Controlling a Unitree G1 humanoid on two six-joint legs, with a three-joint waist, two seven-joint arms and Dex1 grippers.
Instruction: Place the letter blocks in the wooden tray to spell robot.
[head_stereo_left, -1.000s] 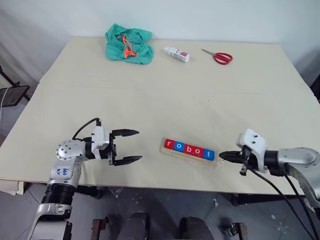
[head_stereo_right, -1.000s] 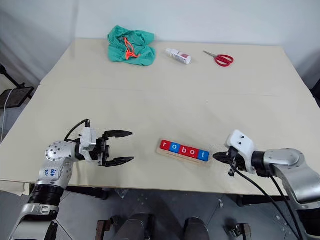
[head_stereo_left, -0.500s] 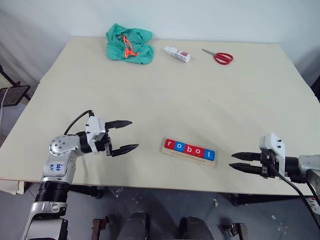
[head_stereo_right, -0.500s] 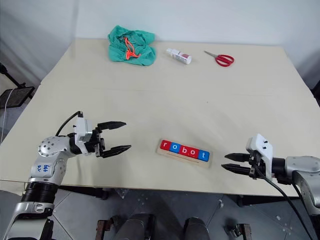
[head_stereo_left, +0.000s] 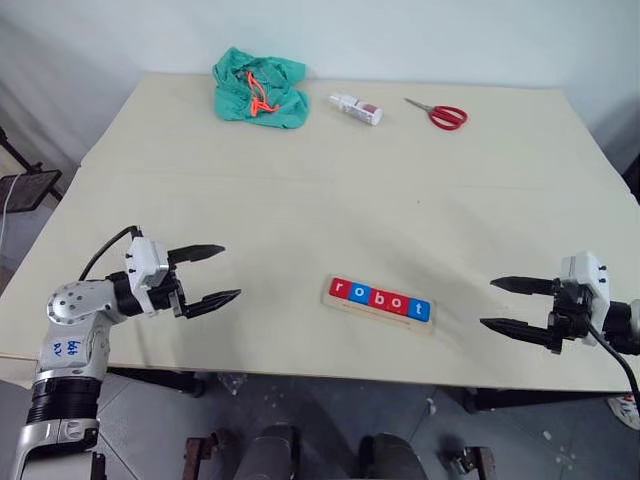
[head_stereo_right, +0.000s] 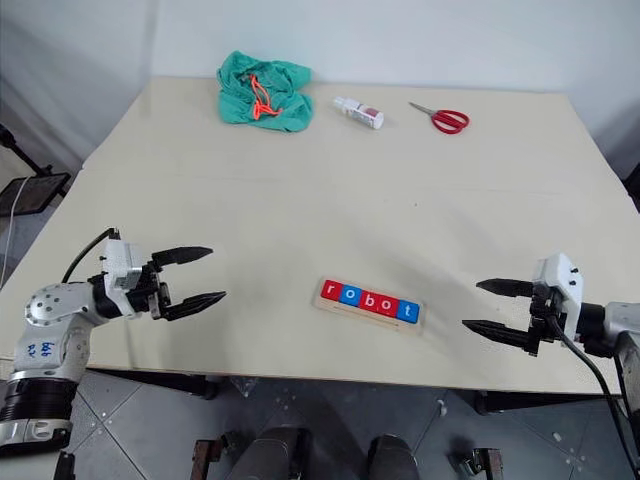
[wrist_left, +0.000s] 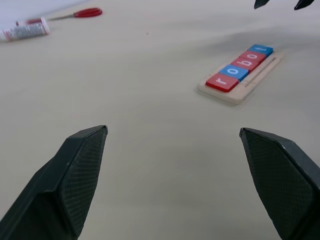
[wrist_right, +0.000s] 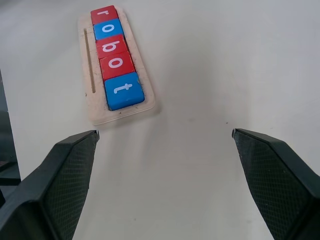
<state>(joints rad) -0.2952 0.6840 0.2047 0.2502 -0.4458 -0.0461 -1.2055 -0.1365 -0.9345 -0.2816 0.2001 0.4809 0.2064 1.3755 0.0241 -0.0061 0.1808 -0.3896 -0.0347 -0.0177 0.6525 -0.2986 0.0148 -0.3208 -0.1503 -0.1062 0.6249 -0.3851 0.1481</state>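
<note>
Both hands (head_stereo_left: 207, 274) (head_stereo_left: 515, 304) flank the wooden tray (head_stereo_left: 377, 299), well apart.

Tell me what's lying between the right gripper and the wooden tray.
Nothing: the right wrist view shows bare tabletop between the open right gripper and the wooden tray, whose blue t block sits at the near end.

a crumpled green cloth (head_stereo_left: 258, 87) with an orange cord (head_stereo_left: 256, 98) lies at eleven o'clock on the beige table (head_stereo_left: 320, 200). a small white bottle (head_stereo_left: 356, 108) rests at twelve, with red-handled scissors (head_stereo_left: 437, 113) at one o'clock.
</note>
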